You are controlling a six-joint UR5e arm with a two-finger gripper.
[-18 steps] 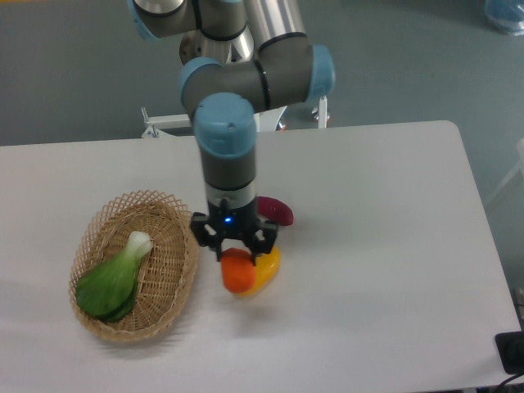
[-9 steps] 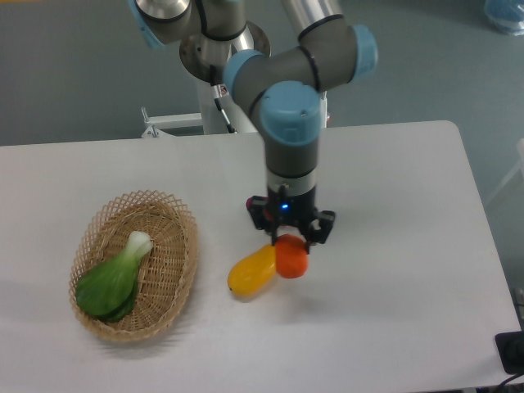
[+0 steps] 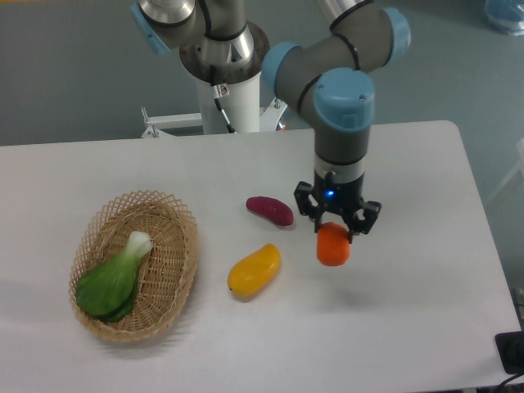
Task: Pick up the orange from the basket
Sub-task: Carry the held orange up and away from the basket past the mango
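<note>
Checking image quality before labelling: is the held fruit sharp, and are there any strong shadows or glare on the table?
Fixed camera view: the orange in the claw reads slightly soft-edged, with no glare; a faint diffuse shadow lies on the table below it; lighting is even, and the basket weave stays legible.

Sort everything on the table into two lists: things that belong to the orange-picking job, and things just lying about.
Part of the job:
- orange, held in the gripper
- basket

Just lying about:
- mango, on the table
- purple sweet potato, on the table
- bok choy, in the basket
</note>
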